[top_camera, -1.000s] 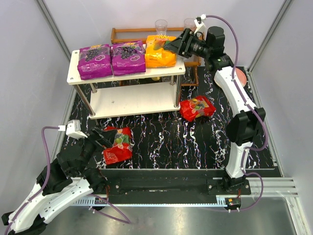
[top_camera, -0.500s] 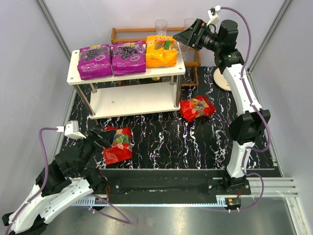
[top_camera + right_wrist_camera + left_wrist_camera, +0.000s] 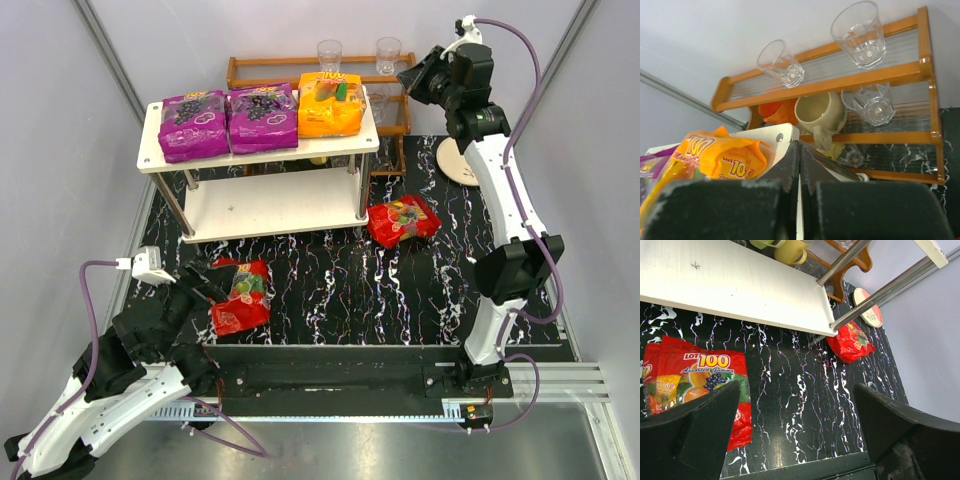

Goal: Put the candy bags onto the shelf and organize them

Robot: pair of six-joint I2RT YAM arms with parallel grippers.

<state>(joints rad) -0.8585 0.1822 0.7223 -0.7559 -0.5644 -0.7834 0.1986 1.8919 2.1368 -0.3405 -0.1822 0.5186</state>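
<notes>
The white shelf (image 3: 270,205) carries two purple candy bags (image 3: 193,125) (image 3: 262,116) and an orange bag (image 3: 329,104) side by side on its top board. One red bag (image 3: 403,221) lies on the black marbled table right of the shelf. Another red bag (image 3: 241,296) lies near the front left. My right gripper (image 3: 415,75) hangs high, right of the orange bag (image 3: 720,157), shut and empty, past the shelf corner (image 3: 782,135). My left gripper (image 3: 797,430) stands open well above the table, its left finger over the near red bag (image 3: 695,385).
A brown wooden rack (image 3: 300,70) with clear glasses (image 3: 860,32) and a cream mug (image 3: 821,114) stands behind the shelf. A round plate (image 3: 455,160) lies at the back right. Metal shelf legs (image 3: 875,297) rise between the two red bags.
My right gripper has drawn back from the orange bag, up and to the right, and its jaws have shut on nothing. The left arm has not moved.
</notes>
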